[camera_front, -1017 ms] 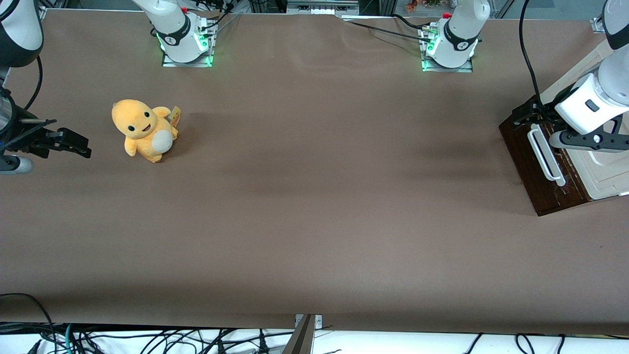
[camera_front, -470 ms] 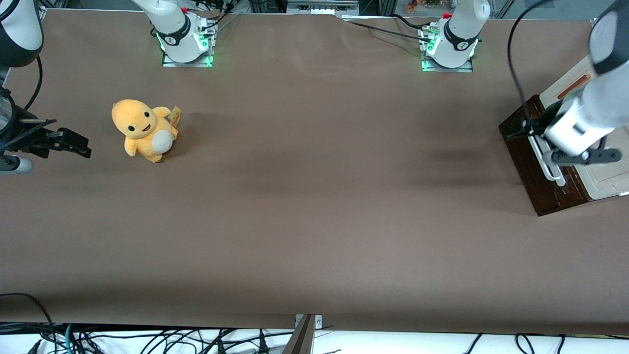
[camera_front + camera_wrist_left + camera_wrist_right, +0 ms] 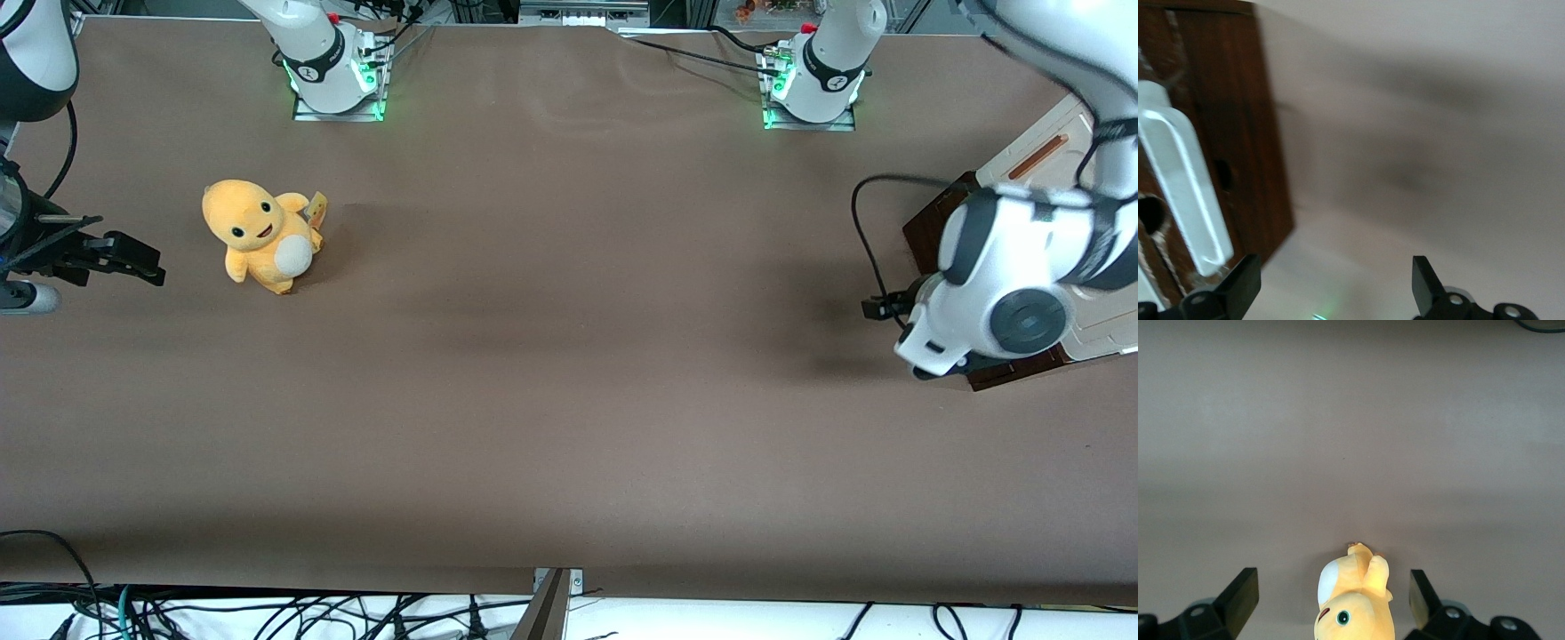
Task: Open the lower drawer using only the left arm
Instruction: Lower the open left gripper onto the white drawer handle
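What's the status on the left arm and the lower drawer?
Gripper open, empty, over bare table in front of the lower drawer. White bar handle ungripped; whether the drawer is out, cannot tell. Nothing between gripper and handle.

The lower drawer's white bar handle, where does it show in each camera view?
Front view: hidden by the left arm, over the lower drawer.
Left wrist view: white bar handle on the dark front, beside the open gripper.
Right wrist view: not in it.
Shared landmark: the dark drawer front.

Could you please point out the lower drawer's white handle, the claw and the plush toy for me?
white handle [image 3: 1185, 193], left wrist view, middle of the bar.
claw [image 3: 1336, 288], left wrist view, midway between its open fingertips, in front of the lower drawer [image 3: 1238, 120].
plush toy [image 3: 260, 236], front view, its body.
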{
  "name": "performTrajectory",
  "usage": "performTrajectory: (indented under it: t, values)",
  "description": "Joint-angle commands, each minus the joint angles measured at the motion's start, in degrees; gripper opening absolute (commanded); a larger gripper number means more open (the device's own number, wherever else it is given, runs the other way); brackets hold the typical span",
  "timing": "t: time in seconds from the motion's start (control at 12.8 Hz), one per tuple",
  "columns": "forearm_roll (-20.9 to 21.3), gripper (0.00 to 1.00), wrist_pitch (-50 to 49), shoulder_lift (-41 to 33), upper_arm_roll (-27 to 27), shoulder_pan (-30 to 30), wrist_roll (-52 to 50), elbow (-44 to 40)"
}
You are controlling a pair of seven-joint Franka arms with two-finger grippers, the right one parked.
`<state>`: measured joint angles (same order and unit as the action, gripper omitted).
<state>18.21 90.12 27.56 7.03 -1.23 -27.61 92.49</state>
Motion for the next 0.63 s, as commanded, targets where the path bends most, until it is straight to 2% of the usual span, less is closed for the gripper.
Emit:
performTrajectory:
  t: [0.0, 0.31, 0.55]
  values:
    - [11.4, 1.00, -1.3, 4.6, 0.0, 2.5, -7.9, -1.3]
    - [26.8, 1.00, -7.7, 9.8, 0.0, 3.2, -9.5, -0.9]
    - [34.6, 1.00, -12.3, 13.2, -0.2, 3.2, -9.5, -0.9]
